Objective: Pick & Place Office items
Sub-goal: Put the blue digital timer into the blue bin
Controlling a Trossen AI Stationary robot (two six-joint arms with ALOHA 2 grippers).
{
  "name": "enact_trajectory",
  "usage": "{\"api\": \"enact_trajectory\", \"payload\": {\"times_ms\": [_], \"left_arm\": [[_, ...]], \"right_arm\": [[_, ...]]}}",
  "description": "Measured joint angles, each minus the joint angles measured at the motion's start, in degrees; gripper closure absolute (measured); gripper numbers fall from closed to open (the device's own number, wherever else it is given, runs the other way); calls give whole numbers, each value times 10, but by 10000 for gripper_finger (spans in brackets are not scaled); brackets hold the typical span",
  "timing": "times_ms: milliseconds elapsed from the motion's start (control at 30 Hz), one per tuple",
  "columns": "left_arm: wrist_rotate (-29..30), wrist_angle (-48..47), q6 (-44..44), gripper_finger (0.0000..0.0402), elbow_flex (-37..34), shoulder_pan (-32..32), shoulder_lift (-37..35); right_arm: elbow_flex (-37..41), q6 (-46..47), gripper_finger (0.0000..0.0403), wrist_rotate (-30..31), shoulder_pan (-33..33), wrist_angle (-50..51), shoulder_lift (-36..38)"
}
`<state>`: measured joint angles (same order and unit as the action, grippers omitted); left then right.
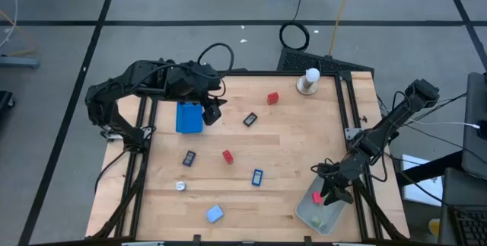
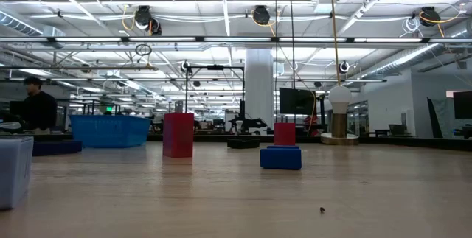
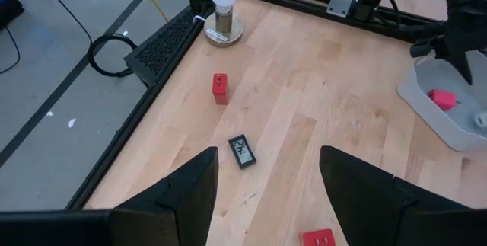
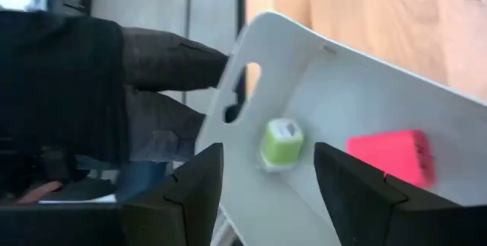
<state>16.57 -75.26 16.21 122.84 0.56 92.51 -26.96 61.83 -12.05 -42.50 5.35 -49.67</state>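
Note:
The office items lie scattered on the wooden table (image 1: 304, 147): a red block (image 1: 272, 98), a black clip (image 1: 249, 119), a big blue bin (image 1: 189, 116), a second red piece (image 1: 227, 155), small blue bits (image 1: 257, 176) and a silvery-white piece (image 1: 181, 186). The translucent tray (image 1: 308, 214) at the near right corner holds a red block (image 4: 392, 154) and a green piece (image 4: 281, 143). My right gripper (image 4: 270, 193) hangs open just above them, with nothing between its fingers. Open and empty, my left gripper (image 3: 266, 193) hovers over the far left, beside the big blue bin.
A white knob-topped stand (image 1: 308, 81) stands at the far right of the table. A pale blue block (image 1: 214, 213) lies near the front edge. Black frame rails (image 1: 351, 109) run along the table's left and right sides. A person (image 2: 35, 105) sits in the room behind.

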Motion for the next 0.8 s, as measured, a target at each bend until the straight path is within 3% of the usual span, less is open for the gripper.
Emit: {"api": "enact_trajectory", "payload": {"times_ms": [233,467,800], "left_arm": [[-28,-60,10,172,0,0,0],[-40,-78,20,172,0,0,0],[-66,-79,19,172,0,0,-1]], "right_arm": [[0,1,204,3,0,-104,3],[0,-63,219,47,8,-183,5],[0,-165,232,45,81,-201,35]]}}
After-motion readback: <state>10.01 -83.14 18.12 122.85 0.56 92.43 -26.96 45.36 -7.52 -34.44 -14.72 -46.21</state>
